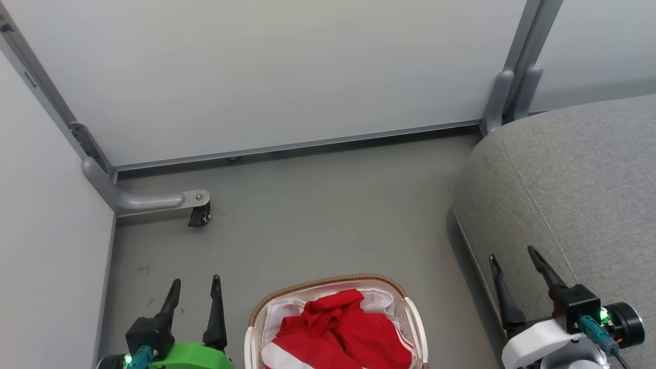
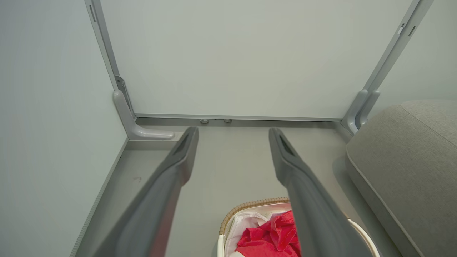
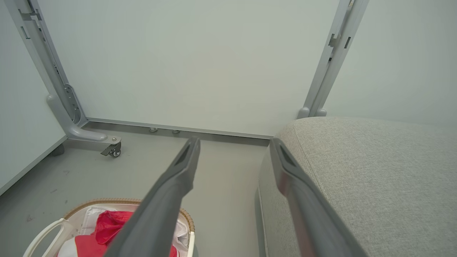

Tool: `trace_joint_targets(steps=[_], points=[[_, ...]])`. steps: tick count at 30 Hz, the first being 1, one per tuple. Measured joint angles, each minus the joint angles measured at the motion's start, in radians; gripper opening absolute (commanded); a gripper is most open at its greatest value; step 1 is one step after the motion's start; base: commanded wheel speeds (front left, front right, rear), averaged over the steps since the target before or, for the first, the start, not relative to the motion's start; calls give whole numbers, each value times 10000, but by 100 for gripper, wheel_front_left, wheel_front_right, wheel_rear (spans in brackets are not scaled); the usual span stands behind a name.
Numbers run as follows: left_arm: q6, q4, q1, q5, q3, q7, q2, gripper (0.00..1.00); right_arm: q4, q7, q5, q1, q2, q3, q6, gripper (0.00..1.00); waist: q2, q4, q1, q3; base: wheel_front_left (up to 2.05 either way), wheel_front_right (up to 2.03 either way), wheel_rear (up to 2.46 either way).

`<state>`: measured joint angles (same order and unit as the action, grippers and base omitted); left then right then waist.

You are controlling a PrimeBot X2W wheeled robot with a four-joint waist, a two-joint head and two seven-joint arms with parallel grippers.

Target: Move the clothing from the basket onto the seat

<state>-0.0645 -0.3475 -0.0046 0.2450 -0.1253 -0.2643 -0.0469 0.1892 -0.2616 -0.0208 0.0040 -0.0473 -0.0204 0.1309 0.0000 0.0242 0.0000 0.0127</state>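
Near edge, centre: basket (image 1: 328, 280) sits on the floor, its near part cut off by the frame, so its long axis can't be called. Clothing (image 1: 335, 328) is inside it, a crumpled red heap with a white stripe low on the left and white liner (image 1: 279, 310) showing around it. The heap has no clear long axis. Nothing is on the seat yet.

Left gripper (image 1: 196, 280) hangs just left of the basket, fingers spread, empty, pointing far. Clothing lies to its right and nearer than its tips. Right gripper (image 1: 511, 253) is likewise spread and empty, but it sits over the seat's near left edge, with a strip of floor between it and the basket.

Judgement: left arm is closer for the pick, a short move right and down into the heap. Right arm is better placed on the drop side. Snag risk: the loose liner could lift with the fabric.

Floor (image 1: 318, 215) is plain grey, with faint scuffs at the left. Seat (image 1: 579, 195) takes the right side: grey woven, rounded corner, seam running near to far. Its top looks higher than the basket rim, so the load goes up and right.

Far: pale partition panels (image 1: 282, 66) close the back and left on grey metal posts, with a caster (image 1: 199, 215) under one foot at far left. Tight corner, little swing room on the left.
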Motion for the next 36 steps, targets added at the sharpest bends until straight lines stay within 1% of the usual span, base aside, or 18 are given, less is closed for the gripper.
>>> trace_joint_targets(steps=[4,9,17,21,24,29,36], points=[[-8,-27,-1,-13,-52,0,0,100,-19,0,0,-4,0,-6,0,100,0,-14,0,61,0,0,0],[-94,-79,-146,-238,-349,0,-2,100,-157,0,-21,-154,0,27,0,100,0,-67,0,308,0,0,0],[-418,-681,-1429,-832,-1172,-4,-6,100,-433,-2,-63,-1027,-12,50,2,100,0,-298,0,1314,0,0,0],[-531,-1407,-2438,-1383,-1751,-4,-13,100,-570,-2,-36,-1646,-12,123,4,100,0,-475,0,2067,0,0,0],[-587,-1965,-3181,-1515,-2019,-6,-25,100,-700,-2,125,-2134,-13,136,4,100,0,-633,0,2693,0,0,0],[-631,-3551,-4411,-2006,-2821,-4,-309,100,-863,-2,360,-2801,-15,263,4,100,0,-935,1,3838,0,0,0],[-642,-5463,-5949,-2033,-3718,-4,-594,100,-957,-2,683,-3348,-17,387,4,100,0,-1349,2,5433,0,0,0]])
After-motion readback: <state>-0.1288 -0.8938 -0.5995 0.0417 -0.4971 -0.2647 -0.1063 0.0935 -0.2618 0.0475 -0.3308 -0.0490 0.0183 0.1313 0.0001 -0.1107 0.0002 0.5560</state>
